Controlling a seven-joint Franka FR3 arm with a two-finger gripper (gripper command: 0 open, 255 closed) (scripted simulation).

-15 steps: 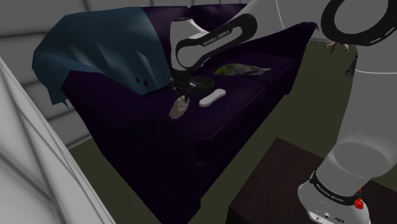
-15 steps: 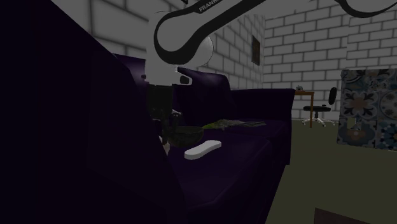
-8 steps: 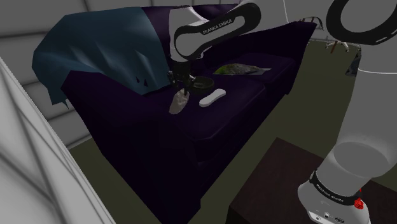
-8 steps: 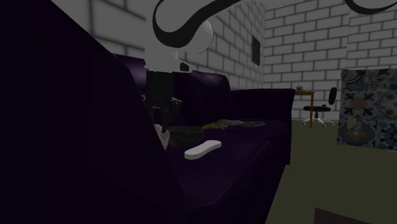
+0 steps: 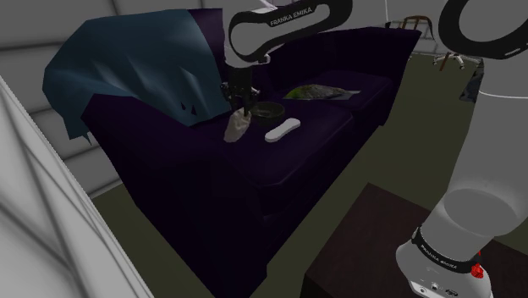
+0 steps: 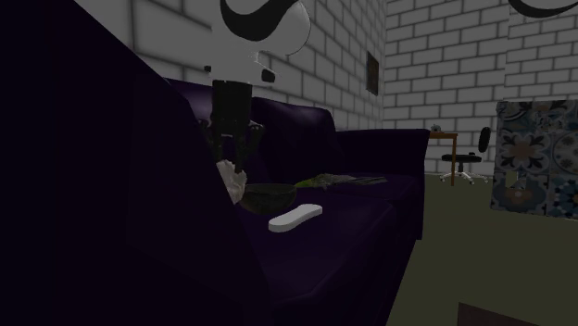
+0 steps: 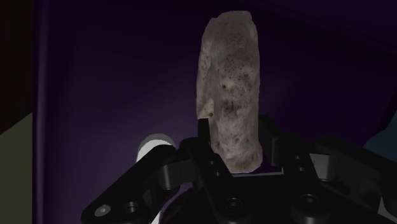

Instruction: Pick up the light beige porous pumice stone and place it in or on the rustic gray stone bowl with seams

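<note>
The white Franka arm's black gripper (image 5: 239,116) clasps the pale, pitted pumice stone (image 5: 235,129) by one end over the seat of a dark purple sofa (image 5: 305,161), the stone's free end pointing down toward the cushion. In the wrist view the two fingers (image 7: 205,130) press against opposite sides of the stone (image 7: 229,95), closed to its width, with the purple upholstery behind it. The dark stone bowl (image 5: 269,108) sits on the seat just beside the held stone, toward the shoulder view's right, and a white oblong object (image 5: 283,129) lies on the cushion near the bowl, closer to the seat's front edge. Farther along the seat rests a flat greenish item (image 5: 321,91). A teal blanket (image 5: 127,59) is draped over the sofa's back and arm at the shoulder view's left. From the second exterior view, the gripper (image 6: 232,156) hangs straight down with the stone (image 6: 232,178) beneath it, just above and beside the bowl (image 6: 269,194), the white object (image 6: 295,218) in front and a white brick wall (image 6: 445,65) behind.
</note>
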